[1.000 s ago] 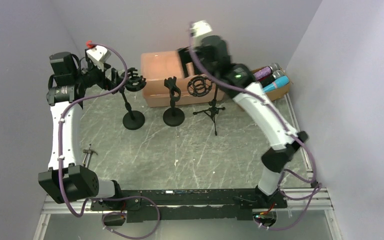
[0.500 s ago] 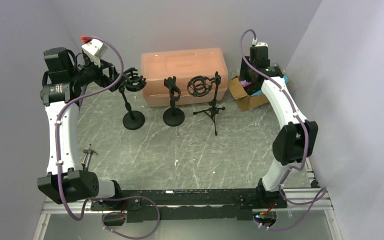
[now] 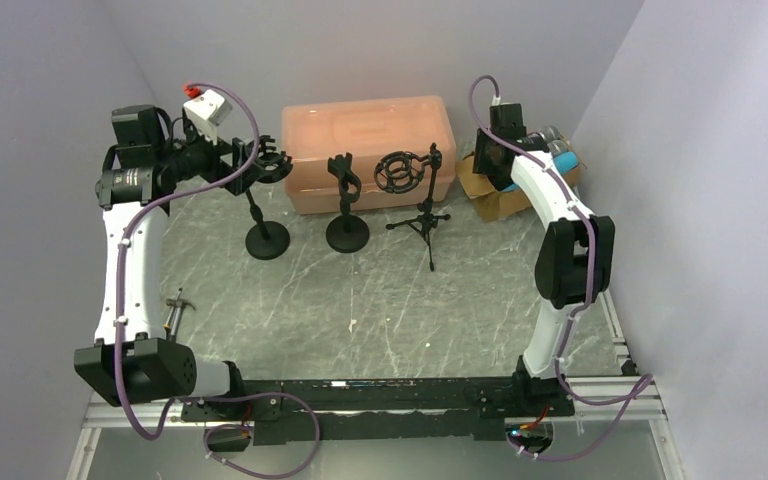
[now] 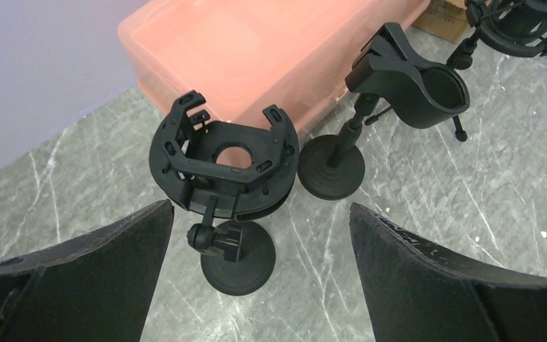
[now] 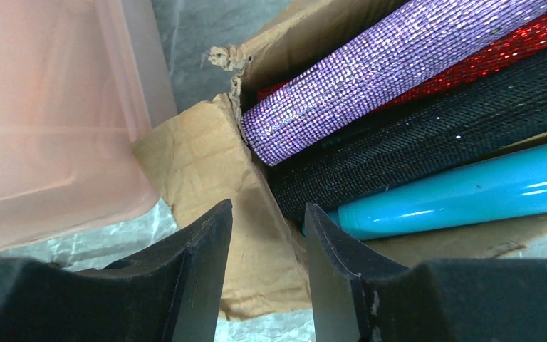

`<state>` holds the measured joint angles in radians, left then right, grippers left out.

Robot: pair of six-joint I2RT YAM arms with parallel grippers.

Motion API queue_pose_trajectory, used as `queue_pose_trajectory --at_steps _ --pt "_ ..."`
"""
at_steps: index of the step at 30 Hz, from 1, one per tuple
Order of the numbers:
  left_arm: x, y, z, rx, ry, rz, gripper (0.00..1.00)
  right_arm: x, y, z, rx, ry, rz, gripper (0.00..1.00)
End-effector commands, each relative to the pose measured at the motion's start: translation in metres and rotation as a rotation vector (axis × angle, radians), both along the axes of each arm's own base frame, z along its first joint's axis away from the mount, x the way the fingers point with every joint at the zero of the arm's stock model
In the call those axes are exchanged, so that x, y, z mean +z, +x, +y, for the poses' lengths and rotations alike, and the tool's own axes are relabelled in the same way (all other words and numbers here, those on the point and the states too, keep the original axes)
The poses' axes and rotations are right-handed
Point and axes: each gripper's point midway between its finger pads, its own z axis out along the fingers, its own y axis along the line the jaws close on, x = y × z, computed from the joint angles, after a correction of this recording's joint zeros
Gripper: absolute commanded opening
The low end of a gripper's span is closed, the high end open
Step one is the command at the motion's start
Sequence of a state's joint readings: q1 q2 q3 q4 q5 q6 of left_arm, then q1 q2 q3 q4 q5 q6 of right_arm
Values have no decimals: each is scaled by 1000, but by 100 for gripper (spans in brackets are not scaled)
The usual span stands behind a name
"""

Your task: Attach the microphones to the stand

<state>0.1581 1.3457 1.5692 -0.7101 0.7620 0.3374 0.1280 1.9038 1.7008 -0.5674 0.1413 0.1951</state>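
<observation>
Three black stands are on the table: a left one with a ring mount (image 3: 271,163) (image 4: 224,160), a middle one with a clip (image 3: 344,178) (image 4: 417,78), and a tripod with a ring mount (image 3: 401,172). All are empty. My left gripper (image 3: 236,165) (image 4: 260,206) is open and empty, just left of the left mount. Microphones lie in a cardboard box (image 3: 500,195) (image 5: 199,157): purple glitter (image 5: 399,71), red glitter (image 5: 513,53), black (image 5: 456,135), teal (image 5: 470,192). My right gripper (image 3: 490,150) (image 5: 267,210) is partly open, closing and empty over the box's near flap, close to the handles.
A pink plastic bin (image 3: 368,150) (image 4: 271,50) (image 5: 50,107) stands at the back behind the stands, right beside the cardboard box. The round stand bases (image 3: 267,240) (image 3: 347,235) and the tripod legs (image 3: 426,222) sit on the grey marbled table. Walls close in on both sides.
My right arm has swung from over the pink bin to the cardboard box at the right. My left gripper has shifted slightly by the left mount.
</observation>
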Motion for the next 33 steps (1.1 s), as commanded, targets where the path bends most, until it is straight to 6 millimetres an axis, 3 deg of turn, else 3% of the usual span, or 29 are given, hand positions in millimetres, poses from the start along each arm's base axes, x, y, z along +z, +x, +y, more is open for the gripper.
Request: queue_pose_trajectory --at_steps 1,5,11,13,17,20,28,33 --pt "-7 -6 -2 -3 2 15 99 -3 16 -2 -10 8 -30 45" --pt "-8 -9 -4 -15 0 6 99 -13 18 -2 -3 8 -8 41" --pt "-11 -11 -5 -19 4 13 98 -22 -2 -3 -26 23 24 0" --pt "-11 -13 -5 -19 10 9 97 -16 -18 -7 -49 20 21 0" --pt "-8 -18 -6 -24 25 -1 96 -2 -62 -9 -77 -6 33 0" --pt "-7 -23 -7 -29 35 -10 96 2 -106 -1 -65 -58 80 0" --pt "-10 -34 -10 -46 52 -13 96 0 -222 56 69 -83 157 0" --pt "-13 -37 -10 -49 60 -9 96 -4 -278 82 111 -60 206 0"
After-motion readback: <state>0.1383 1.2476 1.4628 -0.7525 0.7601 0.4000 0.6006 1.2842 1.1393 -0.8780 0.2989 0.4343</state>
